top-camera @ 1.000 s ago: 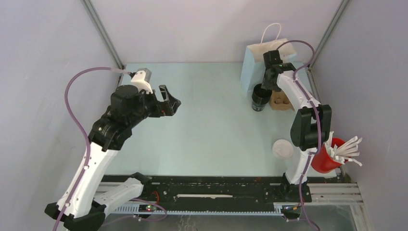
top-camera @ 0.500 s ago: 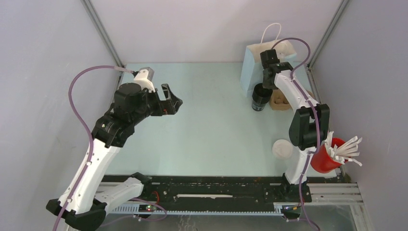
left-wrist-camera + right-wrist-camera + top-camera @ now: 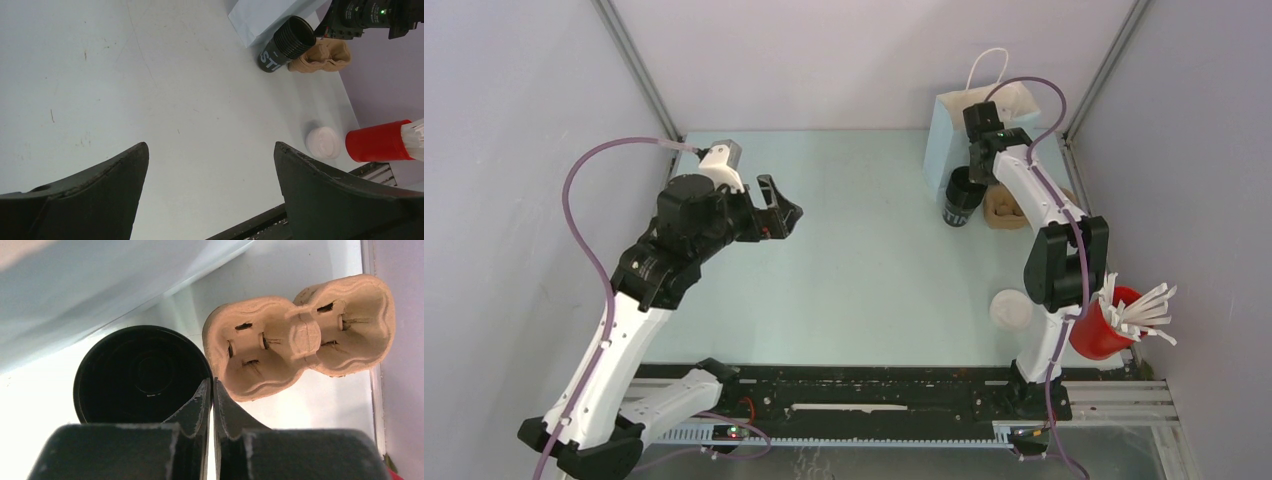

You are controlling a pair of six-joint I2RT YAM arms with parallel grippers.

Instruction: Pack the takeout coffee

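Note:
A black paper coffee cup (image 3: 960, 198) with no lid stands tilted at the back right, between a pale blue paper bag (image 3: 947, 132) and a brown pulp cup carrier (image 3: 1006, 207). My right gripper (image 3: 977, 176) is shut on the cup's rim, one finger inside and one outside; in the right wrist view the gripper (image 3: 213, 382) pinches the cup (image 3: 140, 372) beside the carrier (image 3: 300, 335). My left gripper (image 3: 782, 210) is open and empty, high over the table's left half. The left wrist view (image 3: 210, 145) shows the cup (image 3: 285, 44) leaning.
A white lid (image 3: 1011, 309) lies on the table at the front right. A red cup (image 3: 1104, 328) full of white straws stands by the right wall. The bag (image 3: 100, 290) stands against the back wall, with the right wall close by.
My right gripper has closed on the cup's rim, and the cup has tipped and slid a little left. The left arm barely wavered.

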